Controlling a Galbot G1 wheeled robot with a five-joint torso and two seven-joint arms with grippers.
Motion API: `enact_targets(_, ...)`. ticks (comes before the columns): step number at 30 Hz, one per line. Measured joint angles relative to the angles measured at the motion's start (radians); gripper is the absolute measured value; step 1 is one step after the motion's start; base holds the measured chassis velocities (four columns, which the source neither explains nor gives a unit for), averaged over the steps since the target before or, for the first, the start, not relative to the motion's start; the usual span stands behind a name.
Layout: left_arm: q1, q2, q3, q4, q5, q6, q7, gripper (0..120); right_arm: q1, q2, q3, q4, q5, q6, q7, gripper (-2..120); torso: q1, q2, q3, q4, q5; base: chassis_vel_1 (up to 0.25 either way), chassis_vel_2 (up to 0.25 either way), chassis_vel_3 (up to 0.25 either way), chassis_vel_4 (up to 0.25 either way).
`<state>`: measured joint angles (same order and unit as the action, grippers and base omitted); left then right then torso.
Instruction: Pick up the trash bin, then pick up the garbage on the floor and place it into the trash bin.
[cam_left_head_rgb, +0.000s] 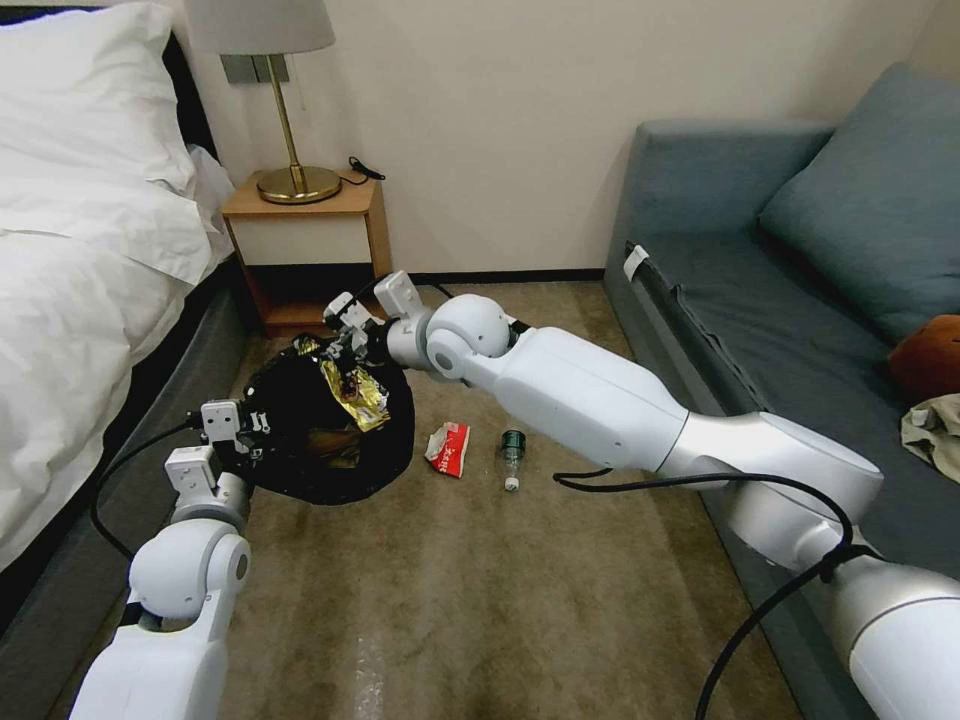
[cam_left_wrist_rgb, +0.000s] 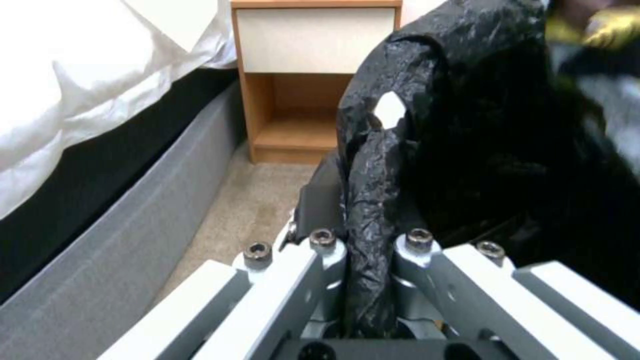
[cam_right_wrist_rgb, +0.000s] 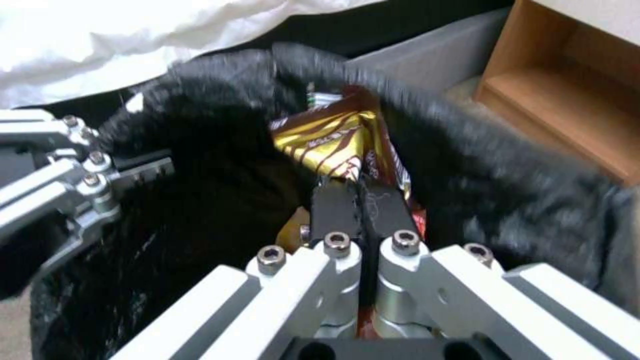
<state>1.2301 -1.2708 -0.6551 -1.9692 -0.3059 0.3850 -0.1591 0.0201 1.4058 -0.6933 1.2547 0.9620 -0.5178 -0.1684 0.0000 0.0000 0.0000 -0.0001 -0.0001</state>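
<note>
My left gripper (cam_left_head_rgb: 250, 425) is clamped on the left rim of the trash bin (cam_left_head_rgb: 330, 470), pinching a fold of black liner so the mouth sits raised and open beside the bed. My right gripper (cam_left_head_rgb: 350, 345) hangs over that mouth, jaws closed tight on the gold-brown snack packet (cam_left_head_rgb: 355, 398), held inside the rim for a clean drop. On the carpet: red-and-white wrapper (cam_left_head_rgb: 449, 448), small bottle (cam_left_head_rgb: 512, 459), just beside the bin.
</note>
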Motion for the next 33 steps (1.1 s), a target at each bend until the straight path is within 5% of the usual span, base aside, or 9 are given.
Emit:
enact_targets(12,0.002,0.002,-0.014,-0.002,-0.005,0.000,-0.002,3,-0.026,-0.004,-0.004,-0.005,-0.011,0.007,0.001,1,0.000,0.000,0.000,0.0001,0.0000,0.000,0.000,0.000,0.000)
enact_targets(33,0.031,0.004,-0.057,-0.030,-0.021,0.008,-0.011,3,-0.040,-0.013,-0.011,0.051,0.026,-0.002,0.025,80,0.000,0.000,0.000,0.0002,0.0001,0.000,0.000,0.000,0.000)
